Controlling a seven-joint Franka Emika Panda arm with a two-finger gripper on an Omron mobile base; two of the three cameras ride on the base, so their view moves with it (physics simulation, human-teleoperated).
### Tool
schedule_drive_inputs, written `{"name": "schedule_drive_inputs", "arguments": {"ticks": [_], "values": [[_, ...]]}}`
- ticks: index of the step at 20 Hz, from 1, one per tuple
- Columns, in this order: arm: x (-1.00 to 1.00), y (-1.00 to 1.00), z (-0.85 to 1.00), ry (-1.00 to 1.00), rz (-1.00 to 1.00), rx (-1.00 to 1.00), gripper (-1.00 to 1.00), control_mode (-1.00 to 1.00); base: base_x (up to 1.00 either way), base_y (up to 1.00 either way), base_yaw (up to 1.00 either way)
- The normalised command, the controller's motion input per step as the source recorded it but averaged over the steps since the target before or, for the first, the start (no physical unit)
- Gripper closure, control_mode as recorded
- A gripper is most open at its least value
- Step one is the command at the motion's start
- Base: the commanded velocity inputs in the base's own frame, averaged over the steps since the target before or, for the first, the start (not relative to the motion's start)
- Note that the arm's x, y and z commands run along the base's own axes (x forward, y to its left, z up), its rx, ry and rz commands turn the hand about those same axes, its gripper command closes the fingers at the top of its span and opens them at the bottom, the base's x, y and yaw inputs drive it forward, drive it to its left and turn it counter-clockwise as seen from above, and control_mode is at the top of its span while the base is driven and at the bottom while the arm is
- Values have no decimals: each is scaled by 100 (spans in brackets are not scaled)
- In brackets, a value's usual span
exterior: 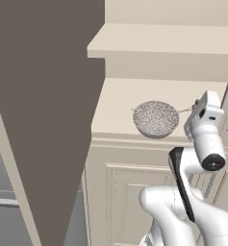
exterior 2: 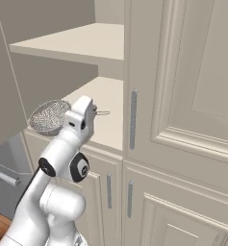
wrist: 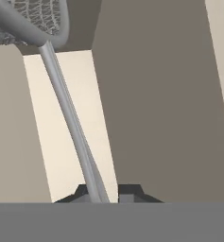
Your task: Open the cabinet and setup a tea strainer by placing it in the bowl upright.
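In the left base view, the grey fine-mesh metal tea strainer point(exterior: 156, 118) is held in the air in front of a cream shelf point(exterior: 116, 108) of the tall cream cabinet point(exterior: 134, 187), its door swung open, with the white arm's two-finger gripper point(exterior: 198, 106) at the end of its thin wire handle. The right base view shows the strainer point(exterior 2: 49, 116) near the shelf's front edge and the gripper point(exterior 2: 92, 111) on the handle point(exterior 2: 103, 113), next to the closed raised-panel door's grey bar handle point(exterior 2: 133, 119). In the hand view the handle point(wrist: 71, 118) runs down between the two dark fingertips point(wrist: 130, 193), which appear clenched on it.
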Motion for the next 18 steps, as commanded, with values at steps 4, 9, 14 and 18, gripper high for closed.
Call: {"name": "schedule_drive_inputs", "arguments": {"ticks": [4, 9, 14, 18], "values": [[-76, 0, 38, 42, 0, 7, 100, -100, 0, 0, 0], [-94, 0, 72, 42, 0, 4, 100, -100, 0, 0, 0], [-97, 0, 34, 28, 0, 6, 100, -100, 0, 0, 0], [-100, 1, 10, 1, 9, 11, 100, -100, 0, 0, 0]]}}
